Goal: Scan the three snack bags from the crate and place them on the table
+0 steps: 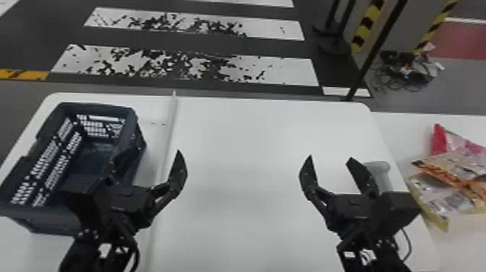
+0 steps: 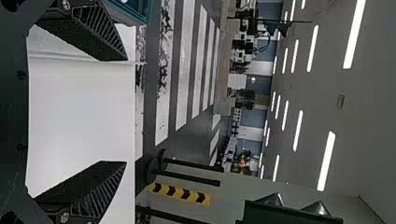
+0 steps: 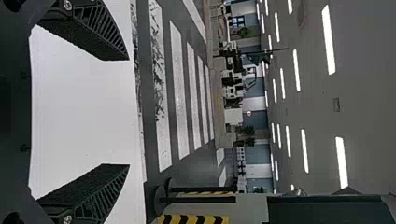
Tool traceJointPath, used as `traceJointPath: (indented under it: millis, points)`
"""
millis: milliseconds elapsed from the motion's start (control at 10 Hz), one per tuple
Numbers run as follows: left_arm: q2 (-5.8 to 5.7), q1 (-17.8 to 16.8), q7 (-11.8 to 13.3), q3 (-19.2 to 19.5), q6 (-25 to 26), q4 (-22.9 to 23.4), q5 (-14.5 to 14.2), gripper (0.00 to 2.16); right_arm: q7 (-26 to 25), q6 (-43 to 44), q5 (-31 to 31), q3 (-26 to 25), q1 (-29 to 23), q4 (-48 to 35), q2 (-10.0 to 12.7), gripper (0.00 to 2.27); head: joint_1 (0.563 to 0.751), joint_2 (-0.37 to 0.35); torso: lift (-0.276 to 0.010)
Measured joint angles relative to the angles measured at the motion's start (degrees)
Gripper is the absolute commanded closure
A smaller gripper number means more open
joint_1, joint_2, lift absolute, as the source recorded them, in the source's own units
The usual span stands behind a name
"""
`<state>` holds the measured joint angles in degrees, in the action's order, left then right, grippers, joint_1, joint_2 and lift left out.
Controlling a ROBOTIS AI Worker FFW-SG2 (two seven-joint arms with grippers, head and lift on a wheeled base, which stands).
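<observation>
Snack bags (image 1: pixel 448 184), pink, orange and yellow, lie overlapping well to the right of the crate (image 1: pixel 47 219). From left to right, the left gripper (image 1: pixel 159 150) is at the crate's right side, fingers spread apart; the right gripper (image 1: pixel 330 157) is farther right of the crate, its fingers likewise apart.

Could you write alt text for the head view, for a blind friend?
A robot's open left gripper and open right gripper hang over a white table. A dark blue crate sits at the left; three overlapping snack bags lie on another white surface at the right. Behind, worn white stripes cross a dark floor.
</observation>
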<state>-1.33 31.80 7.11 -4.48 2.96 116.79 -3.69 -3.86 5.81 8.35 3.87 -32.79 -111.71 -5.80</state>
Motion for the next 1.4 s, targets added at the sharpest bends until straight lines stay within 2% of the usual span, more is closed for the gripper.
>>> traceJointPath:
  millis: [1400]
  points:
    - [0.10,-0.51,0.00,-0.02,-0.01,-0.85,-0.13,0.09,0.00,0.42,0.00,-0.01,0.10,0.35,0.00,0.08,0.695,-0.084,-0.062]
